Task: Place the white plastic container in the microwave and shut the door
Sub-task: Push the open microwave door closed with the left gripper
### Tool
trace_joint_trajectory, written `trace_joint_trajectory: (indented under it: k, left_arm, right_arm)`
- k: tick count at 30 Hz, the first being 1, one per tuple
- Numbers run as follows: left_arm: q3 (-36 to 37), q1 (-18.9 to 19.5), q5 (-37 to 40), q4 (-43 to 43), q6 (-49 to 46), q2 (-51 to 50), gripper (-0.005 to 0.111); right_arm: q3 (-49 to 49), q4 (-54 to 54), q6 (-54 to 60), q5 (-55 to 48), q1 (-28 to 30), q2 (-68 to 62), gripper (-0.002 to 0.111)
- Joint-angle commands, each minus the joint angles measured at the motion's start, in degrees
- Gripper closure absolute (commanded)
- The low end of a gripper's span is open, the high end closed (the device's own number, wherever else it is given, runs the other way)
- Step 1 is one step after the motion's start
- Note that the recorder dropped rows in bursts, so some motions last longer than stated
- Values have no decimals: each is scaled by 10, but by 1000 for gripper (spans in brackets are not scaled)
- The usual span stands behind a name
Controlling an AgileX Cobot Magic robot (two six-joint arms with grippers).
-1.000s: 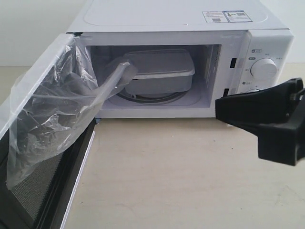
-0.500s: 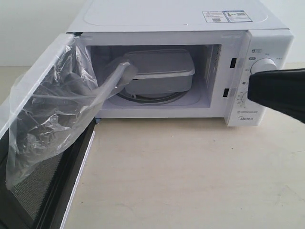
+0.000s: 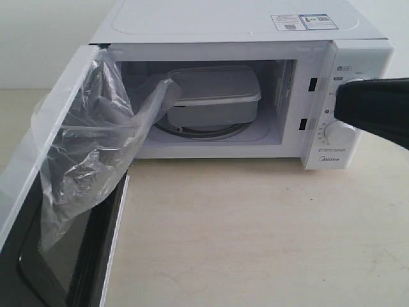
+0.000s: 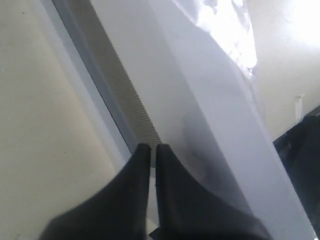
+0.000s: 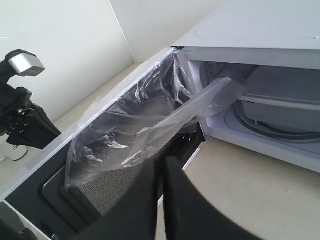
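The white plastic container (image 3: 214, 96) sits inside the microwave (image 3: 230, 25) on the glass turntable, lid on. The door (image 3: 38, 211) stands partly open on the left, with crinkled clear film (image 3: 96, 147) hanging off its inner face. My left gripper (image 4: 150, 148) is shut with nothing in it, its tips close against the door (image 4: 200, 100); it does not show in the exterior view. My right gripper (image 3: 342, 105) is shut and empty, hovering in front of the control panel, apart from the container (image 5: 285, 85). In its wrist view the right gripper (image 5: 161, 161) points at the door's mesh window (image 5: 110, 190).
The lower knob (image 3: 339, 134) and the Midea logo show under my right arm; the upper knob is mostly hidden behind it. A beige tabletop (image 3: 255, 230) stretches in front of the oven. My left gripper with its wrist camera is off beyond the door.
The door has swung a little toward the oven. My right arm rose and moved right, from in front of the lower knob to in front of the upper one.
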State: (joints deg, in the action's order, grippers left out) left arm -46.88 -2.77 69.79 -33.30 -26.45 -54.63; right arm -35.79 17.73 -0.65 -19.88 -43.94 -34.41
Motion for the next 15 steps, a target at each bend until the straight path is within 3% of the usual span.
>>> trace_joint_trajectory:
  k: [1,7,13,15]
  left_arm:
    - [-1,-26,2,-31,-6,-1,102]
    - [-1,-70,0,-54,-6,-35,102]
    - [-1,-116,-54,-90,-15,-84,102]
    - [-1,-149,-83,-99,-23,-108,102]
  right_arm:
    - [-3,-5,-3,8,0,5,108]
    - [-3,-5,-6,18,0,5,108]
    - [-3,-5,-6,18,0,5,108]
    - [-3,-5,-6,21,0,5,108]
